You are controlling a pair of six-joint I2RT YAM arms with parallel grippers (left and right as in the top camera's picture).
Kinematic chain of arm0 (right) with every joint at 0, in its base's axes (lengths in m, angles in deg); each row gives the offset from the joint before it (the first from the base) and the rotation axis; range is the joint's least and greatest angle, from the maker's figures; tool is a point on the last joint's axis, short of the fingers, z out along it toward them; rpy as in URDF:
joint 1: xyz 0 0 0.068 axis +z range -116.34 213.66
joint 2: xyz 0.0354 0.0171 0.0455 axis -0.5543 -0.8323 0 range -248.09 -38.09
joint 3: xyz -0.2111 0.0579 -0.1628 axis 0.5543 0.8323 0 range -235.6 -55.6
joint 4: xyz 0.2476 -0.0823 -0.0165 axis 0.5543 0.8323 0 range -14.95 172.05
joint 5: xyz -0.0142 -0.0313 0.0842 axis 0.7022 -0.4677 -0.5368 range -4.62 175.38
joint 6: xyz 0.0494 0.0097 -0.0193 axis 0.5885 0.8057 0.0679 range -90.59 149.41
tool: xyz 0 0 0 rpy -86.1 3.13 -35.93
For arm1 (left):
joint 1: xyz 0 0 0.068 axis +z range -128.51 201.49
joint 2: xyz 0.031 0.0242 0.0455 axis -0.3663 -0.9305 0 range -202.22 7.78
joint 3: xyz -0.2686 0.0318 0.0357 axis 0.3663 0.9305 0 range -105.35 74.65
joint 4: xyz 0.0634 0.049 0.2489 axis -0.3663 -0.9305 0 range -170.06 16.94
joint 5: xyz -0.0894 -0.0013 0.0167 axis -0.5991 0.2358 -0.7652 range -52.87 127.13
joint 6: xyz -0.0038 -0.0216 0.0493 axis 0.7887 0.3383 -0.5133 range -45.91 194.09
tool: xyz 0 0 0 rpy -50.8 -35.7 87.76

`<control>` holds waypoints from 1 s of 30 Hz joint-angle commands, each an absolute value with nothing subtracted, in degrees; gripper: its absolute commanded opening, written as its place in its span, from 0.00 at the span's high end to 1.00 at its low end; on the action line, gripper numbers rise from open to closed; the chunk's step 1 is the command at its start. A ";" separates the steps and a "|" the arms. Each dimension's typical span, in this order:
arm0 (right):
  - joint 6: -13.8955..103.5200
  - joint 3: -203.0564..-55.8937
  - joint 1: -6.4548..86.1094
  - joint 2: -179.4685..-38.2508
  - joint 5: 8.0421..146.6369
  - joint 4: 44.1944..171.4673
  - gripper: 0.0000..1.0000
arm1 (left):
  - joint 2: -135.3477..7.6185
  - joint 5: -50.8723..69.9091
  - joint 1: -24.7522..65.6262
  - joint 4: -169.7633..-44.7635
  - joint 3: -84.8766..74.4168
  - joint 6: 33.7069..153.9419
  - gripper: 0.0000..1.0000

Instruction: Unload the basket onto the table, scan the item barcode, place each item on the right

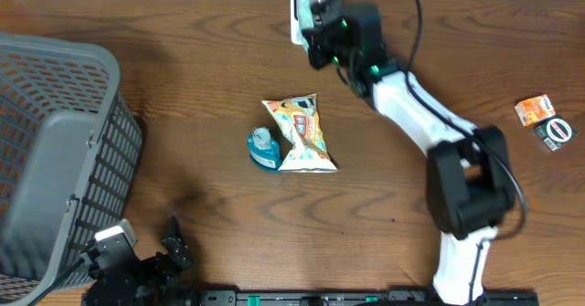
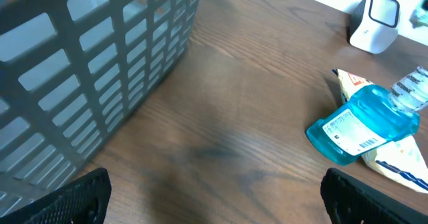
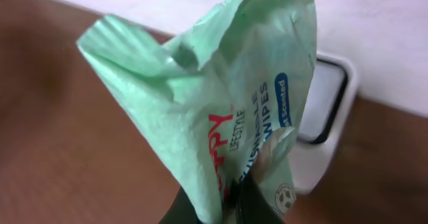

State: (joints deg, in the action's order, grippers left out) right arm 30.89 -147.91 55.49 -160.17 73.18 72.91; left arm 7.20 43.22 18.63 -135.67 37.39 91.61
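Green wipes pack (image 3: 221, 110), clamped in your right hand (image 3: 234, 198), extended lengthwise away from it, just in front of the scanner (image 3: 329, 117).

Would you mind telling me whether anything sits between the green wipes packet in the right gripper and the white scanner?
Nothing visible does. The right gripper holds the crinkled pale green plastic wipes packet directly before the white box-shaped scanner, with no object between them.

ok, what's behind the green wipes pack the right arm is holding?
The white barcode scanner, its dark-rimmed window turned toward the wipes pack. Only its right edge and part of the window show; the rest is covered by the pack.
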 commanded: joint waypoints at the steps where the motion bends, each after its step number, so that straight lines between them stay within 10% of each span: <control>1: 28.64 -158.53 55.64 -165.37 80.41 75.62 0.99 | 7.55 43.13 18.39 -135.58 37.04 90.67 0.01; 14: 28.81 -169.55 56.89 -172.52 90.88 82.97 0.99 | 7.55 43.13 18.39 -135.58 37.04 90.67 0.01; 30: 46.15 -168.09 41.50 -166.35 125.11 138.18 0.99 | 7.55 43.11 18.39 -135.58 37.04 90.69 0.01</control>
State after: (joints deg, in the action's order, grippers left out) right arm 40.72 -169.05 47.62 -168.52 117.74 137.33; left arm 7.20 43.24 18.63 -135.67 37.39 91.61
